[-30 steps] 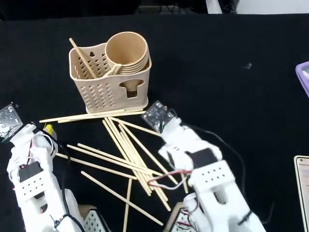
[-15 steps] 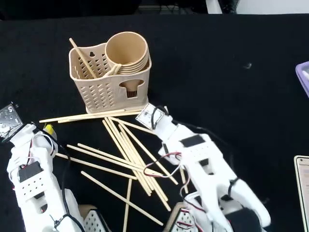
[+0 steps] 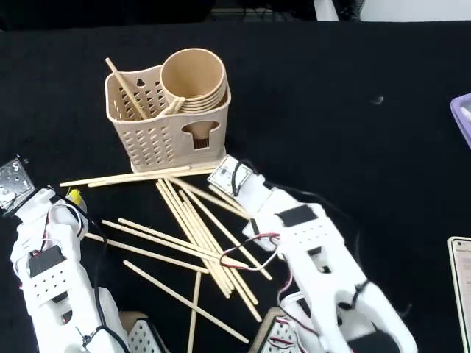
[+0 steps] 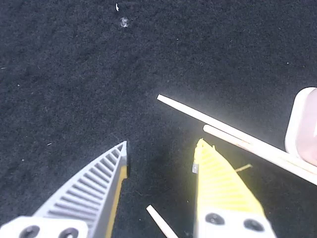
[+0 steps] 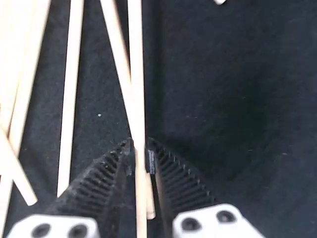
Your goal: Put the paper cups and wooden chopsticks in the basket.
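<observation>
The beige slotted basket stands at the back left with stacked paper cups and a chopstick inside. Several wooden chopsticks lie scattered in front of it. My right arm leans over the right side of that pile. My right gripper is shut on a chopstick that runs between its black fingers, low on the cloth. My left gripper hangs open over bare cloth near the ends of two chopsticks, holding nothing.
Black cloth covers the table. A purple object and a pale card sit at the right edge. My left arm stands at the front left.
My right arm lowered onto the chopstick pile. The left arm has stayed still.
</observation>
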`<action>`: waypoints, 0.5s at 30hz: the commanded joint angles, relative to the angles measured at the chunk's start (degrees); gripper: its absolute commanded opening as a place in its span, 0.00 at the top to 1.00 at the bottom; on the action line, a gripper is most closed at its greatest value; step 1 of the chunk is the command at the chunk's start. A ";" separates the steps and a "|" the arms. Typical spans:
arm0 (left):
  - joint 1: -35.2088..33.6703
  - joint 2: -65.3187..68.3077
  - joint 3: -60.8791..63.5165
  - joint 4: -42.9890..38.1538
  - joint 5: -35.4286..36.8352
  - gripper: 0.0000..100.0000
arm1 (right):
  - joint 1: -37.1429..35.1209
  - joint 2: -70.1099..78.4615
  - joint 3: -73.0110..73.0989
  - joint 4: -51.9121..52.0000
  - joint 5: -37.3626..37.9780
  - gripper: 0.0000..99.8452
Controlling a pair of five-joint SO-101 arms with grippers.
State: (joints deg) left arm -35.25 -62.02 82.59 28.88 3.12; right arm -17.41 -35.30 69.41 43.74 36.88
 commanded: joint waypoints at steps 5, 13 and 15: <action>0.40 -0.53 -0.22 0.26 -0.70 0.78 | -0.88 -17.98 -5.05 15.38 0.00 0.99; 0.22 -0.53 -0.22 0.18 -0.70 0.78 | -14.07 -31.43 -12.35 29.10 -2.64 0.99; 0.22 -0.53 -0.22 0.18 -0.70 0.78 | -13.01 -30.29 -9.19 26.29 -2.29 0.99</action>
State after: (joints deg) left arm -35.25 -62.02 82.59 28.88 3.12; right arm -29.63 -64.84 60.00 71.96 34.77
